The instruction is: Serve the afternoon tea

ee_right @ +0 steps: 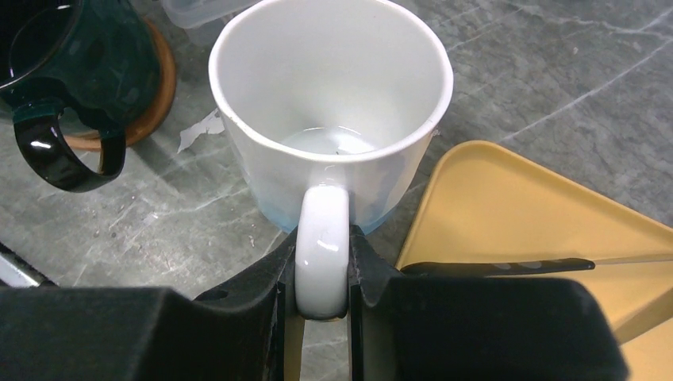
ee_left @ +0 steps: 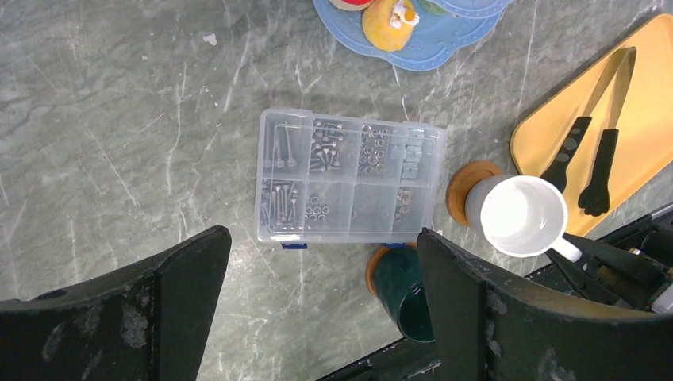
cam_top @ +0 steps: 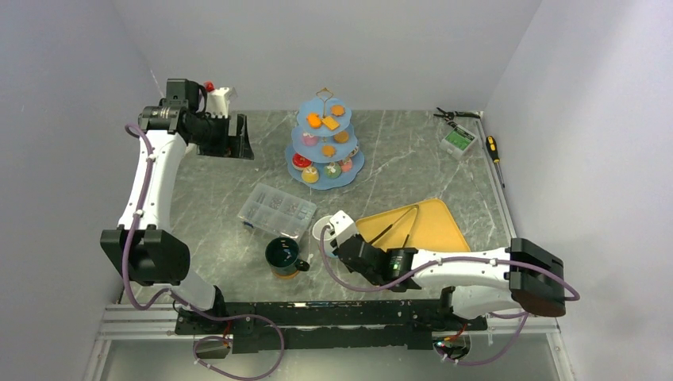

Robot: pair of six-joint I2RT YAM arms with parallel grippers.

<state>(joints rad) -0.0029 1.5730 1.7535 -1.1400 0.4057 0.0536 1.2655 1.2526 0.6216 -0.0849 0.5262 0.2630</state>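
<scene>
A grey marbled bench [cam_top: 413, 159] is seen carrying everything. At its near right a yellow tray [cam_top: 440, 226] is laid, with black tongs [cam_top: 397, 226] on it. Towards the back, the light-blue three-tier stand [cam_top: 325, 143] is set upright, its tiers loaded with small colourful cakes and biscuits [cam_top: 327, 121]. A clear compartment box [cam_top: 276, 209] of screws is placed in front of the stand. The left claw [ee_left: 325, 309] is held high at the far left, spread wide with nothing in it. The dark-green mug [cam_top: 282, 255] is stood on a wooden coaster near the box. Just beside the tray, the white mug [ee_right: 333, 103] is gripped by its handle in the clenched right claw [ee_right: 321, 270].
</scene>
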